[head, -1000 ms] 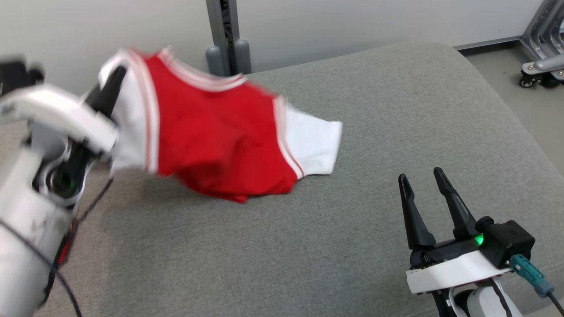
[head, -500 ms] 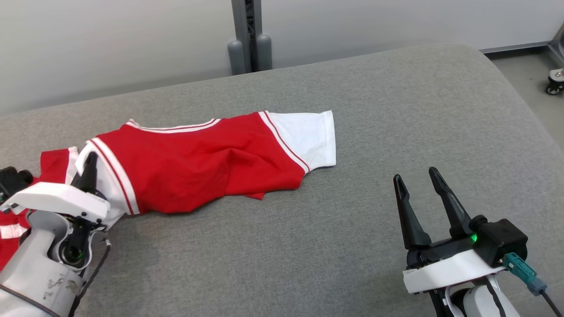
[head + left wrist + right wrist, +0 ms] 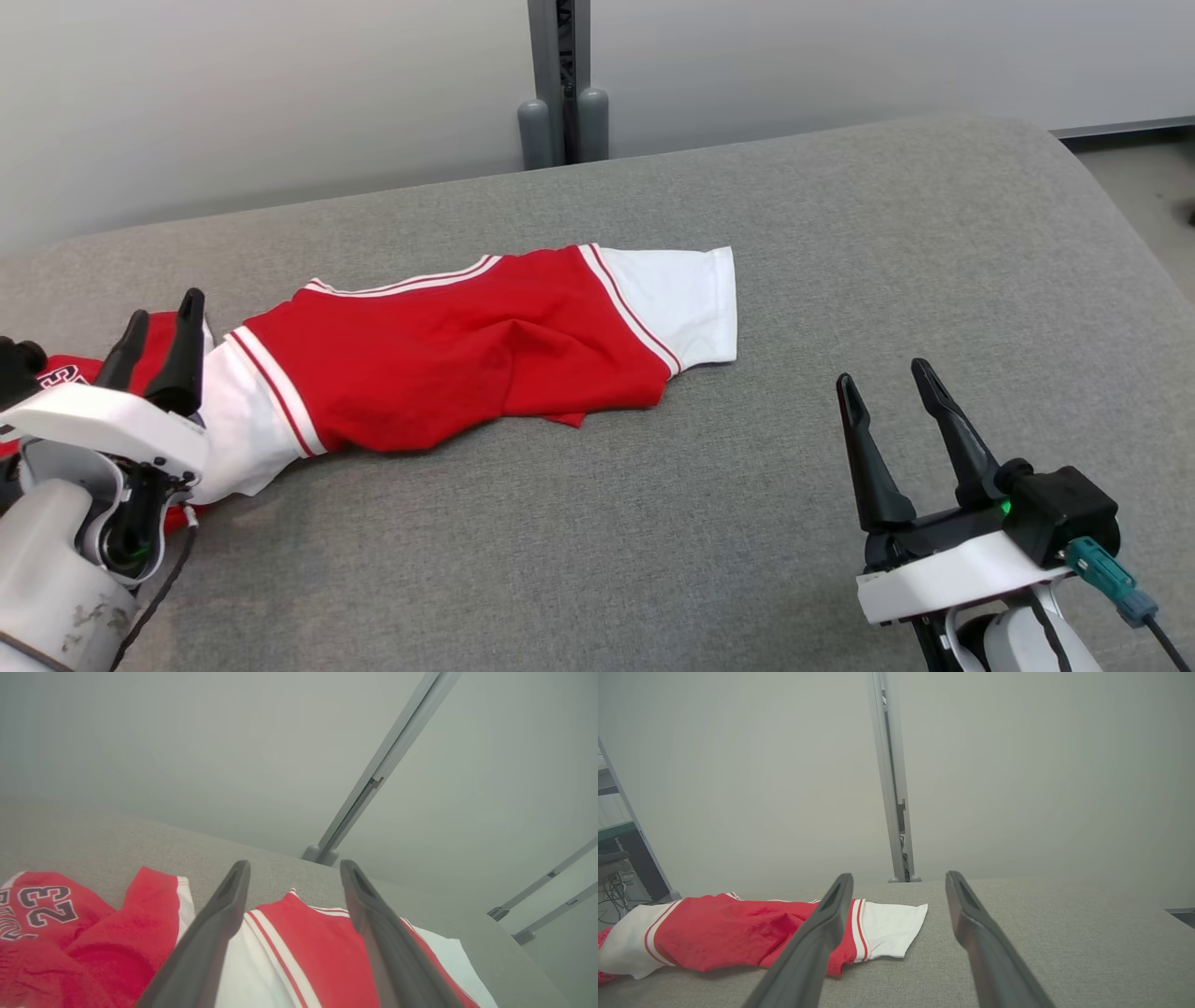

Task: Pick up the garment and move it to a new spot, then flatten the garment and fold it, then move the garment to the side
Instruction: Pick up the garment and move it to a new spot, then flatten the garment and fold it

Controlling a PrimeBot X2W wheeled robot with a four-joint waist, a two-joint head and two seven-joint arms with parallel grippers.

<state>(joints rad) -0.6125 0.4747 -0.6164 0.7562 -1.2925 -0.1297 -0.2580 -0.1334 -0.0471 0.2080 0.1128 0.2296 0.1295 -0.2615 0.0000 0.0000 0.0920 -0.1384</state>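
The garment point(image 3: 467, 350) is a red jersey with white sleeves and striped trim, lying crumpled on the grey cushioned surface point(image 3: 840, 261). It stretches from the left edge to the middle. In the left wrist view the garment point(image 3: 303, 947) lies under the fingers and a printed number shows at the left. My left gripper point(image 3: 161, 322) stands open just above the garment's left white sleeve, with nothing between its fingers. Far to the right of the cloth, near the front edge, my right gripper point(image 3: 889, 378) is open and holds nothing. The garment point(image 3: 738, 931) lies to the left in the right wrist view.
A grey post point(image 3: 563, 84) stands against the pale wall behind the surface. The floor point(image 3: 1148, 196) shows past the rounded right end of the surface. Bare grey fabric lies in front of and to the right of the garment.
My left gripper carried the garment down from the air onto the surface, then opened and let it go. The head camera has shifted. The right gripper stayed where it was.
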